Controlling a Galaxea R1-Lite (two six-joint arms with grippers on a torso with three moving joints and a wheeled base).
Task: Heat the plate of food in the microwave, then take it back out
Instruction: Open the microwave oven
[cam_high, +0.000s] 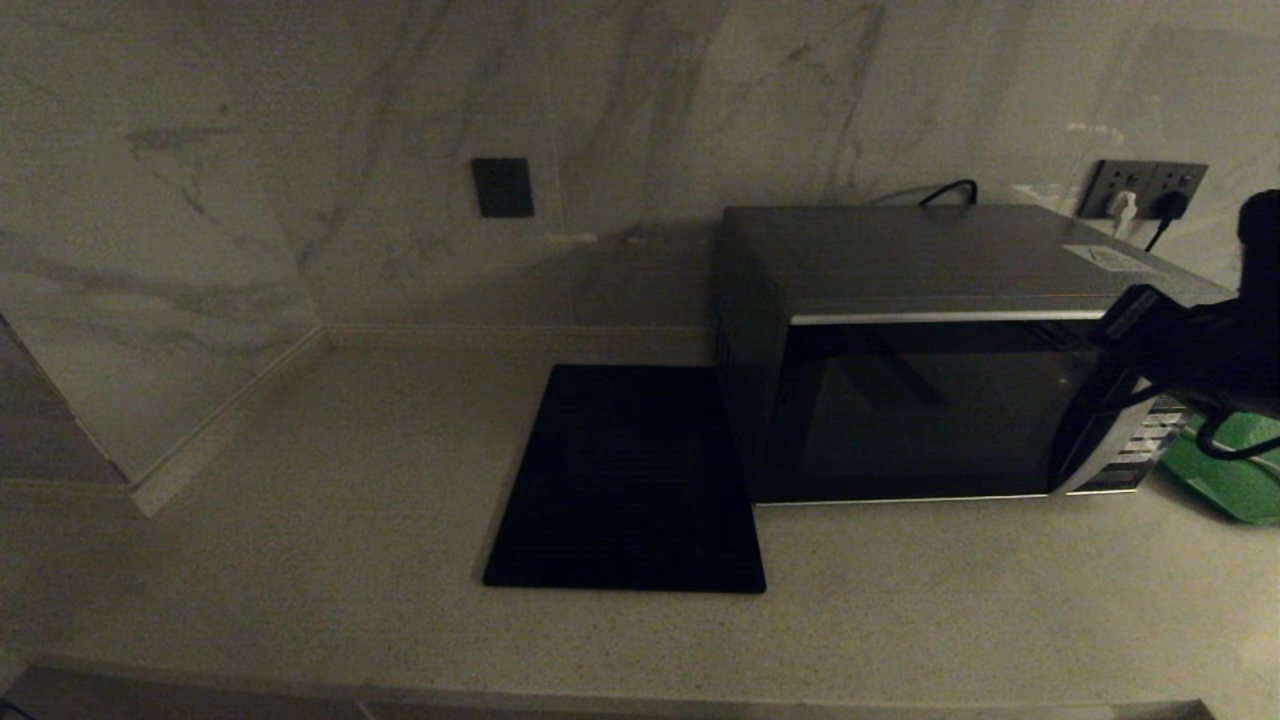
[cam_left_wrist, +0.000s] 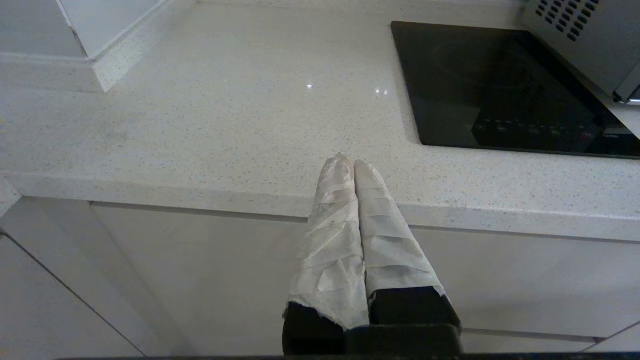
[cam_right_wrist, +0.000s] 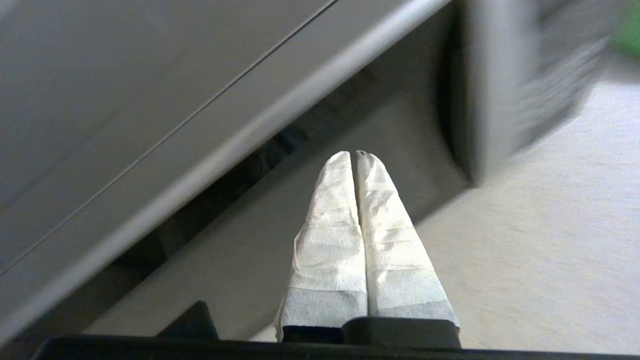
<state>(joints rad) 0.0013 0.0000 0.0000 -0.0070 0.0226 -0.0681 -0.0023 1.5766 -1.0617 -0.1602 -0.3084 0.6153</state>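
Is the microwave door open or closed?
Closed. The microwave has its dark glass door flat against the front, with no gap showing.

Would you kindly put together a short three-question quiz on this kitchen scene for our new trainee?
1. True or false: the microwave door is closed.
2. What lies on the counter directly left of the microwave: (a) a flat black cooktop, (b) a kettle, (c) a cutting board?
3. Fill in: the right claw is ____ in front of the microwave, holding nothing.

Key: 1 true; 2 a; 3 shut.
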